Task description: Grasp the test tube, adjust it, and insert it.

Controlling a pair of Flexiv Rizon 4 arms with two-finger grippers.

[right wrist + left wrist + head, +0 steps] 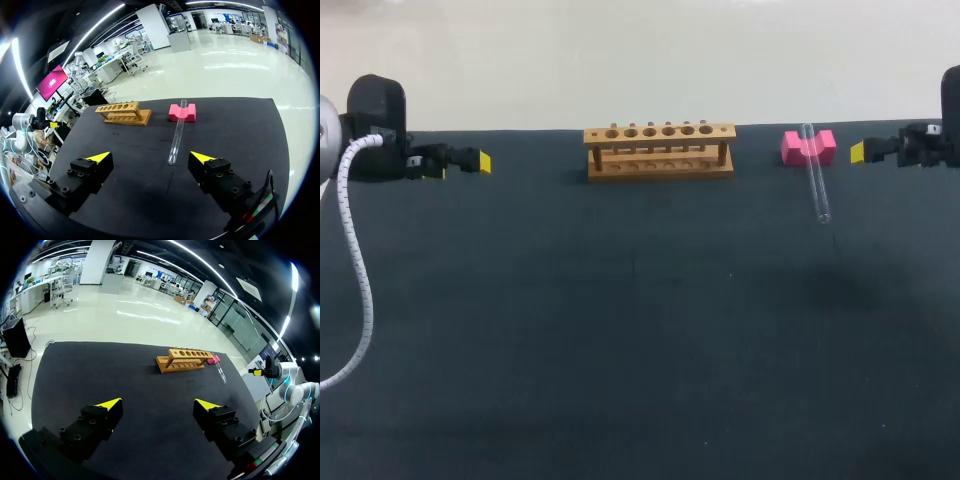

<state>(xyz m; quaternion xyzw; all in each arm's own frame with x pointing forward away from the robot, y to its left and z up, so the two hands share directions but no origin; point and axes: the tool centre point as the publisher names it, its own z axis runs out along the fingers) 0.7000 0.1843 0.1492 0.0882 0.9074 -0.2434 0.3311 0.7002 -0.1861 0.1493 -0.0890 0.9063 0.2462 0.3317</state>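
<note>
A clear glass test tube (816, 178) lies with its far end propped on a pink foam block (807, 147) and its near end on the black table. In the right wrist view the test tube (177, 132) and pink block (182, 112) lie well ahead of my right gripper (149, 158), which stands open and empty. A wooden rack (659, 150) with several holes stands at the back middle. My left gripper (157, 402) is open and empty, far from the rack (183, 360) and the test tube (220, 373). In the head view, the left gripper (478, 161) and right gripper (860, 151) sit at the table's back corners.
A white coiled cable (356, 262) hangs from my left arm over the table's left edge. The black table top (640, 330) stretches wide in front of the rack.
</note>
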